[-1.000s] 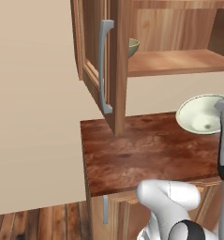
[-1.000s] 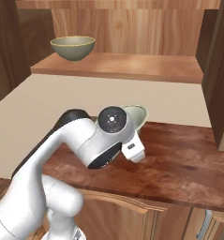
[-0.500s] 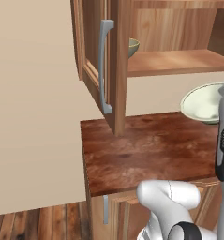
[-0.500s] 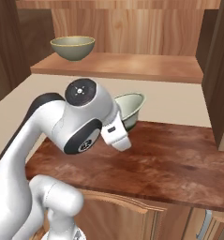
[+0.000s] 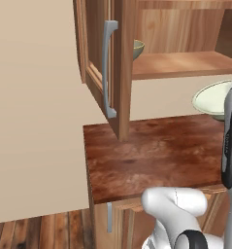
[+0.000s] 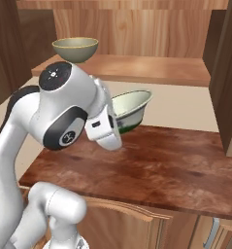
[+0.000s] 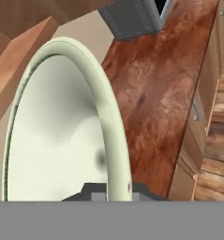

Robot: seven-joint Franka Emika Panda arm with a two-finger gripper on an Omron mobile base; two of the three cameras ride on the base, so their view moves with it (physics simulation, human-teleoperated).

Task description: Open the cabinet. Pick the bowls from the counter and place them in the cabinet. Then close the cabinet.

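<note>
Right base view: the pale white-green bowl (image 6: 129, 109) hangs in mid-frame above the counter (image 6: 156, 170), lifted clear of the wood and tilted, its dark green foot low behind the white arm's wrist. Hand view puts the bowl's rim (image 7: 114, 140) between the nearly closed gripper (image 7: 114, 191) tips at the bottom edge, clamped on it. The olive-tan bowl (image 6: 75, 48) sits on the cabinet (image 6: 137, 68) shelf at upper left. Left base view shows the cabinet's left door (image 5: 105, 68) swung open at top centre.
</note>
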